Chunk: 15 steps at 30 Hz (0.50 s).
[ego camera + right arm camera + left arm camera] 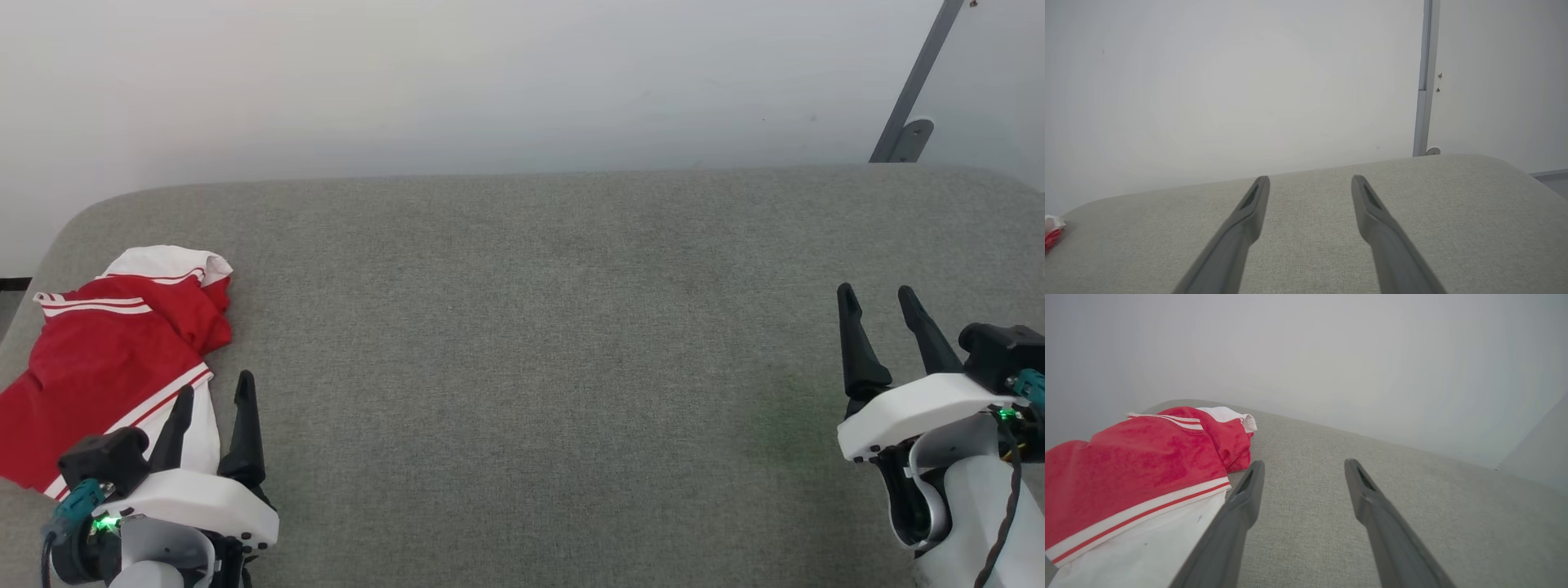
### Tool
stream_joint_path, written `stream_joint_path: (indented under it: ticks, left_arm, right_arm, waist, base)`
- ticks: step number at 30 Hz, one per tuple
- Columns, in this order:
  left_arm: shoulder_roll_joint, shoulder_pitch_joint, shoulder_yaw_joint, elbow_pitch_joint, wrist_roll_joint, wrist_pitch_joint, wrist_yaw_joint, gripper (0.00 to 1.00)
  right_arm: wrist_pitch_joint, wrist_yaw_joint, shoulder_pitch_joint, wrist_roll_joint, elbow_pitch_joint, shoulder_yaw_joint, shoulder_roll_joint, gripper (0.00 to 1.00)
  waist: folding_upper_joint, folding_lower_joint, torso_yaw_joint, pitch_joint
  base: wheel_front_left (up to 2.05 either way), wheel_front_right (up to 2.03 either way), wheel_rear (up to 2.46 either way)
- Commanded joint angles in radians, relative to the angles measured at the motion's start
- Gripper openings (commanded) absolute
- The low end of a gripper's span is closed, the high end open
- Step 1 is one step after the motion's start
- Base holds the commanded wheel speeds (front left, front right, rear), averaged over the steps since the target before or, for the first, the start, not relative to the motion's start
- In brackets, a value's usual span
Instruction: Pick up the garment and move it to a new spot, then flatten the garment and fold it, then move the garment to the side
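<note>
Garment (106,359) lies crumpled at the left end of the grey cushion (531,367). I note my left gripper (215,385) just beside it, jaws wide, holding nothing. My right gripper (875,291) is well apart, likewise wide and empty.

Left gripper (215,385): two long matte black fingers (242,433) are tapering to blunt tips and widening toward their base.
Left shell: a glossy white moulded plastic housing (196,502) is sitting behind the fingers' base, with small dark screw holes dotting its edge.
Left module: a black boxy block (102,461) is bulging beside the fingers' base; a teal connector (77,500) and a small green light (102,524) are showing behind it.
Right gripper (875,291): it is showing the same black fingers, white housing, black block, teal connector and green light.
Right cable: a black twisted cord (1008,506) is running along the pale rounded forearm (971,523) behind the fingers.
Inner faces: a narrow recessed slot (1247,482) is showing just below each fingertip.
</note>
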<state>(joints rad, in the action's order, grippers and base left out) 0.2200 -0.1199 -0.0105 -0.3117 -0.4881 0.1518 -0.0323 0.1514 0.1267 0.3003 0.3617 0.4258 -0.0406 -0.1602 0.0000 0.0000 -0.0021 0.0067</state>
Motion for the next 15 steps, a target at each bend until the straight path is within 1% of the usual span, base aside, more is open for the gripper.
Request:
stream_joint_path:
  ticks: [1,5,15]
  left_arm:
    - [0.011,-0.024,0.001,0.003,0.033,0.014,-0.002,1.0]
    - [0.015,-0.022,0.0,-0.003,0.071,0.023,0.001,1.0]
    - [0.009,-0.022,0.018,-0.009,0.137,0.047,-0.02,1.0]
  right_arm:
    - [0.014,0.004,0.026,-0.031,-0.005,-0.002,-0.003,1.0]
    - [0.023,0.004,0.027,-0.057,-0.002,-0.009,-0.003,1.0]
    - [0.047,0.005,0.023,-0.12,-0.006,-0.014,-0.008,1.0]
  waist:
    - [0.0,0.0,-0.001,0.0]
    - [0.0,0.0,-0.002,-0.003]
    - [0.0,0.0,-0.006,-0.005]
  base:
    - [0.0,0.0,0.0]
    - [0.0,0.0,0.0]
    - [0.0,0.0,0.0]
